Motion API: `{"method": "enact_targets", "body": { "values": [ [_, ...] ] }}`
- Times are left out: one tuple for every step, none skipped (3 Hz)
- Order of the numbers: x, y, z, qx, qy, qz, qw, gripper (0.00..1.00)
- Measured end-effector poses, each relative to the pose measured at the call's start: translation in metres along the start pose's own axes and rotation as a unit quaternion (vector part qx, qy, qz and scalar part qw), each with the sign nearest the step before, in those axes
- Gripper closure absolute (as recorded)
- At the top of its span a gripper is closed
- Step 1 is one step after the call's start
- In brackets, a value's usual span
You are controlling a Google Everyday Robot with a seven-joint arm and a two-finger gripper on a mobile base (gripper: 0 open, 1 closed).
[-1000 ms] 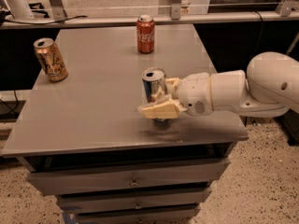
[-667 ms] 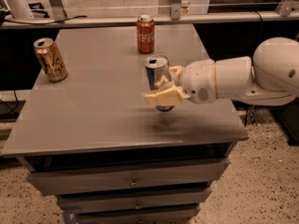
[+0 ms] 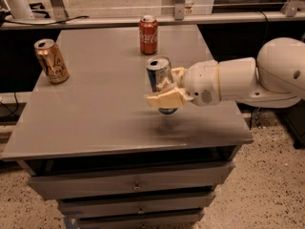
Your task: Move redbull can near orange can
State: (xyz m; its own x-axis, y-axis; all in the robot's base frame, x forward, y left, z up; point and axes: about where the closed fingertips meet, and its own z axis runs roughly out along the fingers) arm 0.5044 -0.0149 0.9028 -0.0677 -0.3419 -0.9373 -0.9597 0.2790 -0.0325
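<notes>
Above the front middle of the flat grey metal table, the slim blue and silver redbull can hangs upright in the air, with a dark shadow under it. The cream two-finger gripper on the fat white arm reaches in from the right and squeezes the can tight. The shiny golden orange can stands well apart, at the back left. A red cola can stands at the back middle.

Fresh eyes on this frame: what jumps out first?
The white arm reaches in from the right, its claw shut on the redbull can, which appears lifted just off the table near front-centre. The orange can stands at the left edge and a red cola can at the back, both apart from it.
</notes>
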Motion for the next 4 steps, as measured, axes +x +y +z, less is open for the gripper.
{"method": "enact_targets", "body": {
  "values": [
    [-0.022, -0.01, 0.026, -0.001, -0.046, -0.017, 0.9988, 1.0],
    [-0.061, -0.03, 0.083, -0.008, -0.116, -0.036, 0.9926, 1.0],
    [-0.09, -0.049, 0.15, -0.026, -0.157, -0.044, 0.9863, 1.0],
    [-0.107, -0.055, 0.209, -0.05, -0.164, -0.052, 0.9838, 1.0]
  ]
}}
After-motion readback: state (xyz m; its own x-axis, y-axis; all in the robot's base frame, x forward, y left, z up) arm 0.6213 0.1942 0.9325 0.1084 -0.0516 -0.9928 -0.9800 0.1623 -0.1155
